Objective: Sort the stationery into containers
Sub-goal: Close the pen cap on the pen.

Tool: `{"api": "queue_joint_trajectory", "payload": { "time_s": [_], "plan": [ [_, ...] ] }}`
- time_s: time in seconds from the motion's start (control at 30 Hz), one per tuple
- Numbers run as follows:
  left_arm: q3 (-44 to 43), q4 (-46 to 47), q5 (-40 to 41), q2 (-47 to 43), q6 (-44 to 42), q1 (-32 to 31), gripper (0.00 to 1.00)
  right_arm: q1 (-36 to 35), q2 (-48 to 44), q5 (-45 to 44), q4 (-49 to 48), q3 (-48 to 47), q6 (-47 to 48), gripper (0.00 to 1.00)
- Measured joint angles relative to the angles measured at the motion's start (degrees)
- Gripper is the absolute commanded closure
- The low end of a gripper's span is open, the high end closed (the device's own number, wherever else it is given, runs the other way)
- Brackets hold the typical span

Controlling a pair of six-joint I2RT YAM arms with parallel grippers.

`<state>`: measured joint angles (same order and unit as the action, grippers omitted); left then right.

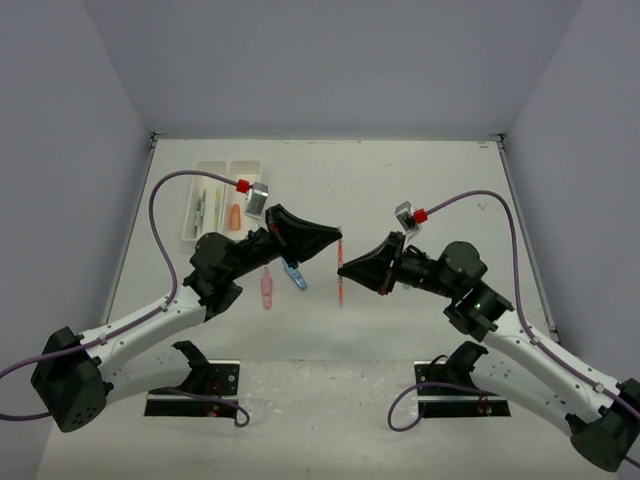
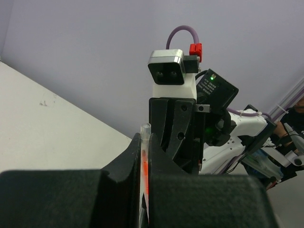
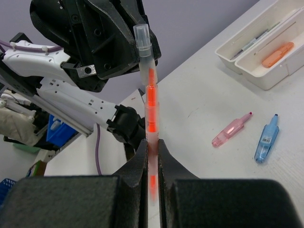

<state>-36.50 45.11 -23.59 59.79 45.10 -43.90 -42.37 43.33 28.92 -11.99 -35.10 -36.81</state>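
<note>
Where they meet, left tool and right tool both clamp the orange marker.

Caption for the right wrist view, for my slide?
Right gripper and left gripper both clamp one orange pen; pink piece and blue piece lie on the table, trays beyond.

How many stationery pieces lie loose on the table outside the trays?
2: a pink piece and a blue piece, side by side nearer than the trays; more may be hidden.

White table, joined white trays, pink piece, blue piece
</note>
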Motion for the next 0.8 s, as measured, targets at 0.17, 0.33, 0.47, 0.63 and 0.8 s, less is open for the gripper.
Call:
{"api": "queue_joint_trajectory", "payload": {
  "time_s": [0.17,0.33,0.47,0.63,0.8],
  "plan": [
    [0.7,0.5,-0.3,0.0,0.6,0.0,1.00,0.0,0.0,-1.0,1.8,-1.6,0.8,1.00],
    [0.7,0.8,-0.3,0.4,0.9,0.0,1.00,0.0,0.3,-1.2,4.4,-3.2,1.9,1.00],
    [-0.2,0.3,-0.5,1.6,0.9,-0.1,1.00,0.0,0.9,-2.2,6.7,-4.8,3.7,1.00],
    [-0.3,-0.2,-0.7,2.0,0.8,-0.1,0.99,0.0,1.0,-4.4,9.7,-6.4,6.1,1.00],
    [-0.3,-2.6,-0.4,1.3,0.0,-0.1,0.65,-0.1,1.1,-5.4,10.8,-7.1,7.8,1.00]
  ]
}}
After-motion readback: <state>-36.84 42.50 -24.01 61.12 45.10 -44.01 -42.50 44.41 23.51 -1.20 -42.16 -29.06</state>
